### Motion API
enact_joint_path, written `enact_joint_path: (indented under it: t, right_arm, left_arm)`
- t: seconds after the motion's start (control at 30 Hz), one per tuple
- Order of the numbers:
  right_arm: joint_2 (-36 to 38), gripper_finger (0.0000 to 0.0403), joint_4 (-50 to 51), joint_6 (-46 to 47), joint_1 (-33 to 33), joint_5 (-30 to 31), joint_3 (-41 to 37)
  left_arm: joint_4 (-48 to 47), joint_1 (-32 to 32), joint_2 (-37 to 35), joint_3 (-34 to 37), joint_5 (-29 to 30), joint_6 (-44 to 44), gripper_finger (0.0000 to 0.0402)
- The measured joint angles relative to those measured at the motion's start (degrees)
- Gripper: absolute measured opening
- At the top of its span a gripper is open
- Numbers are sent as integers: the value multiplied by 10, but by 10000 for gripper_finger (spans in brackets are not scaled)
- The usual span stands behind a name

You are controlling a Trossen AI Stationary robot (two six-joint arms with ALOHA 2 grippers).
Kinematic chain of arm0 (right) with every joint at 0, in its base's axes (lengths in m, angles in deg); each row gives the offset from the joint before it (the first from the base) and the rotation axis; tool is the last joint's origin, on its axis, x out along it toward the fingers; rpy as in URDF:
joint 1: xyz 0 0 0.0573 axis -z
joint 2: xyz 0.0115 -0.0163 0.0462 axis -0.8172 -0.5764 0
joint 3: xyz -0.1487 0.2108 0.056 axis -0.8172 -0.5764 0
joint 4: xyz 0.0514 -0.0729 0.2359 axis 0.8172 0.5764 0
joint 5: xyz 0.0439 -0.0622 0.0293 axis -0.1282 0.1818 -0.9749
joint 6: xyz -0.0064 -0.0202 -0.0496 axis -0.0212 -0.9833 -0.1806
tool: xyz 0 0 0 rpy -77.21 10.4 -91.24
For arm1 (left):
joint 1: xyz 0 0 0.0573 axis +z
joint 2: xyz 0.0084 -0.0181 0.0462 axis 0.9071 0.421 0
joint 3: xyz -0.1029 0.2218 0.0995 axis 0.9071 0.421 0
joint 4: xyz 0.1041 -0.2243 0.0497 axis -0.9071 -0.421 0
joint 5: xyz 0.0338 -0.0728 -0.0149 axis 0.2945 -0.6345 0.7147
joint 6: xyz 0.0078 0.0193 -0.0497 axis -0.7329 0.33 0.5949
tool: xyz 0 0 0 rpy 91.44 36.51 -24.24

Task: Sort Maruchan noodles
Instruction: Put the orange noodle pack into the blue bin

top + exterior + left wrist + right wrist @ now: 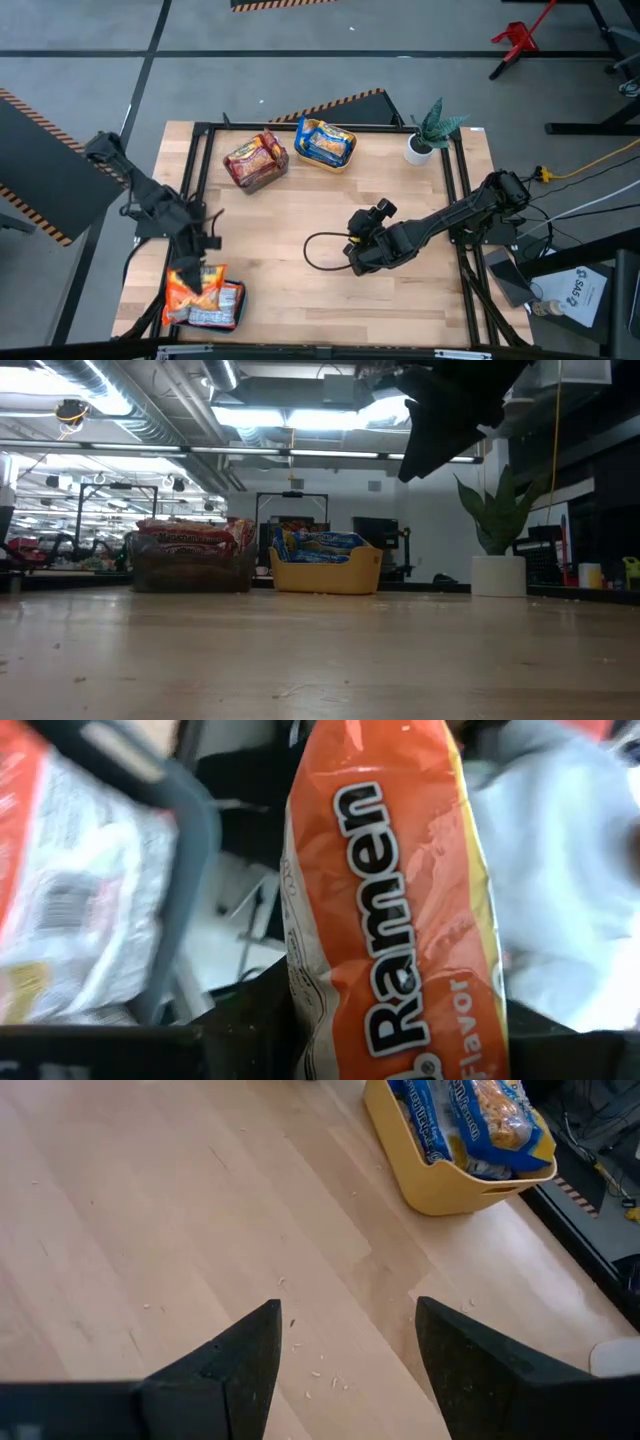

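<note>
An orange ramen packet fills the middle of the left wrist view, pinched between the left tool's dark fingers at the frame's lower edge, so the left tool is closed on it. In the high view this tool sits at the lower left of the frame, directly over a pile of orange and silver-white packets at the surface's lower-left corner; the edges of a dark bin show around the pile.

Toward the upper middle of the high view, red-orange packets fill a grey bin, and just beside it blue-yellow packets lie in a yellow bin. The low view shows both bins side by side at mid-left, far across the wooden surface.

The right tool hangs at the centre of the high view with its fingers partly open and nothing between them; only bare wood shows in the gap. The right wrist view catches the yellow bin at its upper right. A potted plant stands at the surface's upper right corner.
</note>
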Motion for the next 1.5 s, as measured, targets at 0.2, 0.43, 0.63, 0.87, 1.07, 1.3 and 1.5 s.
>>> enact_joint_path:
  t: [0.2, 0.43, 0.63, 0.87, 1.07, 1.3, 1.5]
  right_arm:
    - [0, 220, 0, -3, 0, 0, 0]
    - [0, 220, 0, -5, 0, 0, 0]
    - [0, 220, 0, -5, 0, 0, 0]
    - [0, 220, 0, -5, 0, 1, 0]
    - [0, 220, -1, -5, 0, 5, 0]
    - [0, 220, -1, -5, 0, 4, 0]
    - [0, 220, -1, -5, 0, 0, 0]
  left_arm:
    - [40, -38, 27, 41, 31, -17, 156]
    - [179, -62, 97, 58, 52, -46, 156]
    - [184, -83, 168, 59, 9, -85, 156]
    - [193, -75, 207, 59, 7, -138, 156]
    - [218, -74, 237, 59, 35, -155, 156]
    - [243, -79, 273, 59, -5, -155, 156]
    - [243, -78, 290, 59, -2, -155, 156]
